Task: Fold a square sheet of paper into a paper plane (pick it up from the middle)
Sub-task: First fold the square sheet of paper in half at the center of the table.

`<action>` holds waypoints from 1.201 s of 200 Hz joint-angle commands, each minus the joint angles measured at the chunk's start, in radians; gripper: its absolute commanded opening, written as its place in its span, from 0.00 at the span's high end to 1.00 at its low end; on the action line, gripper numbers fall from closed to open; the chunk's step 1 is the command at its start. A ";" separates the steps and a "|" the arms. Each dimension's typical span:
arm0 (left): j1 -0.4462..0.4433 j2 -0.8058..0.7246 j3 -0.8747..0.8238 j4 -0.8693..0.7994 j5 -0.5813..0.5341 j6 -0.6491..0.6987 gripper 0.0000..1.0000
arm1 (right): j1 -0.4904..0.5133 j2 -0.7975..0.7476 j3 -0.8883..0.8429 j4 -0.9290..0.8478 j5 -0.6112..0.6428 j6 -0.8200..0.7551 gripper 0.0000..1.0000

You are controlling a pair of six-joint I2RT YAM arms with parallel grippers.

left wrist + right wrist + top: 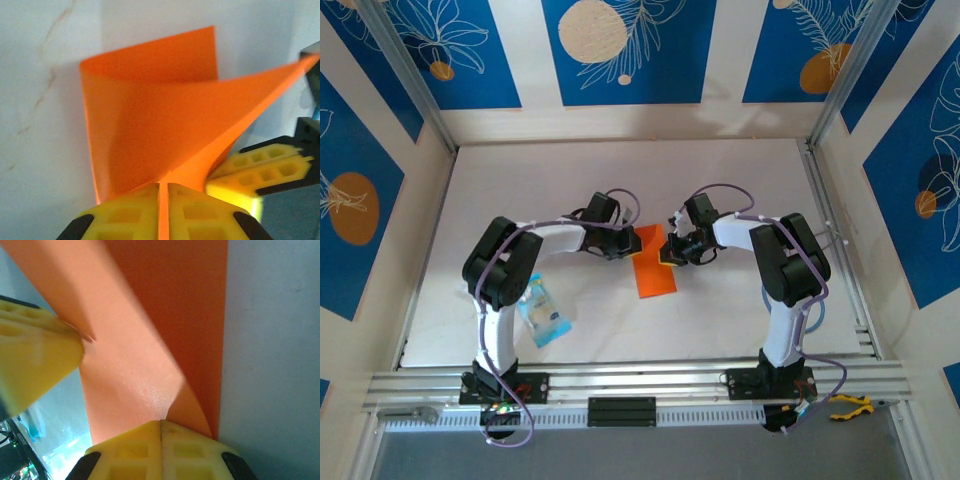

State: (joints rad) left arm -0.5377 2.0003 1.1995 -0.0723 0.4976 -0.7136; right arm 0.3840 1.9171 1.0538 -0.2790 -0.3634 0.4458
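Robot lab cell, white table (620,170), aluminium rail (640,382), blue patterned panels (665,70)

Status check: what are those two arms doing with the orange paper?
Left end effector not quite shut on the orange sheet. Right end effector shut on it. Sheet curled up between them. Blue packet off to the side, not in the way.
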 commanded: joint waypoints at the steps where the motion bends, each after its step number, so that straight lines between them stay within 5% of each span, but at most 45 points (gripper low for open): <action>1: 0.024 0.016 0.052 -0.044 0.029 0.026 0.87 | 0.003 0.067 -0.032 -0.102 0.128 -0.014 1.00; 117: 0.060 0.121 0.084 -0.122 -0.046 0.049 0.96 | 0.003 0.065 -0.038 -0.102 0.128 -0.010 1.00; 240: 0.070 0.160 0.258 -0.199 0.049 0.065 0.94 | 0.002 0.062 -0.040 -0.100 0.128 -0.009 1.00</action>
State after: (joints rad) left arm -0.4847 2.1006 1.4349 -0.2264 0.5179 -0.6708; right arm 0.3840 1.9171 1.0538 -0.2787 -0.3634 0.4458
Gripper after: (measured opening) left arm 0.067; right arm 0.045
